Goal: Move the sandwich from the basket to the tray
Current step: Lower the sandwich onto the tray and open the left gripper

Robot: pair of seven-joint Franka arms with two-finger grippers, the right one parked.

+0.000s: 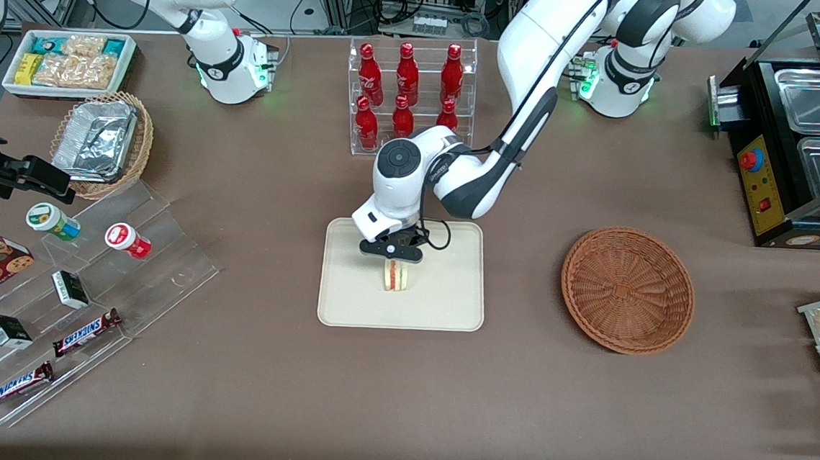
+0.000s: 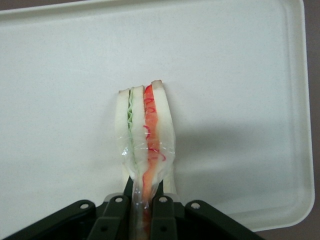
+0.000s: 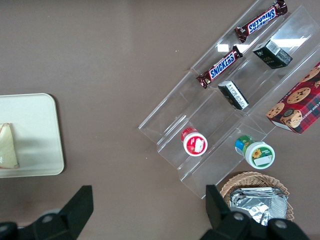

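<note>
The sandwich [image 1: 397, 275] [image 2: 146, 135] is a pale bread wedge with red-orange and green filling stripes, wrapped in clear film. It stands on its edge on the cream-white tray [image 1: 448, 305] [image 2: 240, 75], near the tray's middle. My left gripper [image 1: 394, 254] [image 2: 143, 205] is directly above it, shut on the sandwich's upper end, its black fingers [image 2: 165, 212] pinching the film and bread. The reddish-brown wicker basket [image 1: 627, 288] sits empty on the table beside the tray, toward the working arm's end. A corner of the tray [image 3: 35, 140] with the sandwich [image 3: 7, 146] also shows in the right wrist view.
A clear rack of red bottles [image 1: 409, 93] stands farther from the front camera than the tray. Toward the parked arm's end are a clear stepped display [image 1: 88, 287] with snack bars and cups, a tan basket with foil [image 1: 102, 140] and a white snack bin [image 1: 68, 62]. A black appliance [image 1: 790, 155] stands toward the working arm's end.
</note>
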